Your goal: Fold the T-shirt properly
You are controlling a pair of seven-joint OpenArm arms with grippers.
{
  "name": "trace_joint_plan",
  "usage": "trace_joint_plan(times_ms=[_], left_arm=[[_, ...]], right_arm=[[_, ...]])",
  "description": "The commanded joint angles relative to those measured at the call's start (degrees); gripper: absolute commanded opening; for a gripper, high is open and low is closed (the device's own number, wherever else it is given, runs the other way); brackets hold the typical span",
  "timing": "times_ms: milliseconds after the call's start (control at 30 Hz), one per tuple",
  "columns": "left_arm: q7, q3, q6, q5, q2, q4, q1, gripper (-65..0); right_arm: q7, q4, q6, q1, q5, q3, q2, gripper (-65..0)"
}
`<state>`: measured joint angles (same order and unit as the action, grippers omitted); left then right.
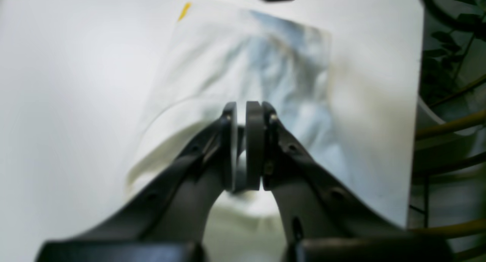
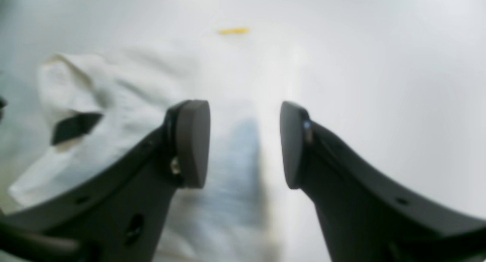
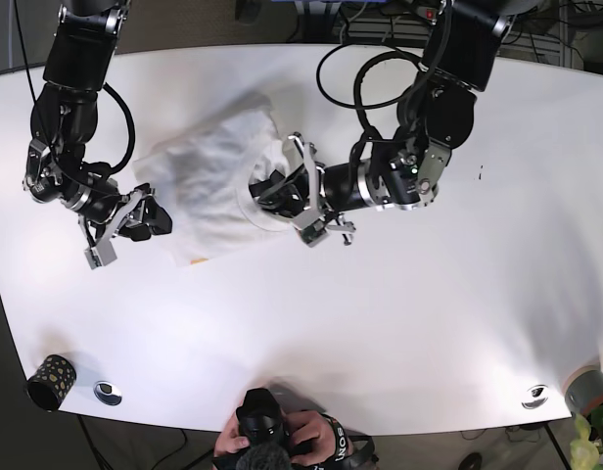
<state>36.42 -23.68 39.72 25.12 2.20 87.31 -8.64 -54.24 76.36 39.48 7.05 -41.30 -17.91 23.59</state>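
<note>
The white T-shirt (image 3: 206, 176) lies crumpled on the white table (image 3: 399, 313), left of centre. My left gripper (image 3: 266, 188) is at the shirt's right edge, jaws closed on a fold of its fabric. In the left wrist view the pads (image 1: 254, 140) are pressed nearly together over the white cloth (image 1: 212, 79). My right gripper (image 3: 148, 219) is open at the shirt's left edge. In the right wrist view the right gripper (image 2: 243, 148) hangs just above the shirt (image 2: 114, 87), holding nothing.
A small yellow mark (image 3: 197, 259) sits on the shirt's front edge. A dark dotted cup (image 3: 49, 380) and a metal disc (image 3: 108, 392) stand at the front left. Another disc (image 3: 534, 396) is at the front right. A person with a camera (image 3: 272, 441) is at the front edge.
</note>
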Motion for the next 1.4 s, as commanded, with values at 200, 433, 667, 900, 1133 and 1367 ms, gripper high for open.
trace_joint_plan(times_ms=[200, 433, 667, 900, 1133, 1367], left_arm=[[-2.0, -5.9, 0.3, -5.0, -10.0, -9.0, -1.4, -62.1], [-1.9, -8.0, 0.3, -5.6, -8.3, -11.0, -1.1, -62.1], [-1.9, -8.7, 0.3, -5.8, -1.1, -11.3, -0.7, -62.1], [-2.0, -8.5, 0.3, -5.7, 4.2, -18.3, -4.6, -62.1], [-2.0, -8.4, 0.3, -5.7, 8.6, -24.8, -9.9, -62.1], [-2.0, -8.4, 0.3, -5.5, 12.4, -23.6, -14.3, -62.1]], right_arm=[[6.1, -5.7, 0.52, 3.5, 8.7, -0.2, 1.5, -37.4], [6.6, -5.8, 0.52, 3.1, 11.7, -0.3, 0.4, -37.4], [6.8, -5.1, 0.52, 0.6, 11.2, -0.2, 0.2, -37.4], [6.4, 1.5, 0.52, -3.4, 11.3, -0.3, -2.2, -37.4], [4.1, 8.1, 0.52, -6.7, 11.7, -0.2, -4.3, -37.4], [2.9, 9.8, 0.52, -8.2, 11.8, 2.0, -7.5, -37.4]])
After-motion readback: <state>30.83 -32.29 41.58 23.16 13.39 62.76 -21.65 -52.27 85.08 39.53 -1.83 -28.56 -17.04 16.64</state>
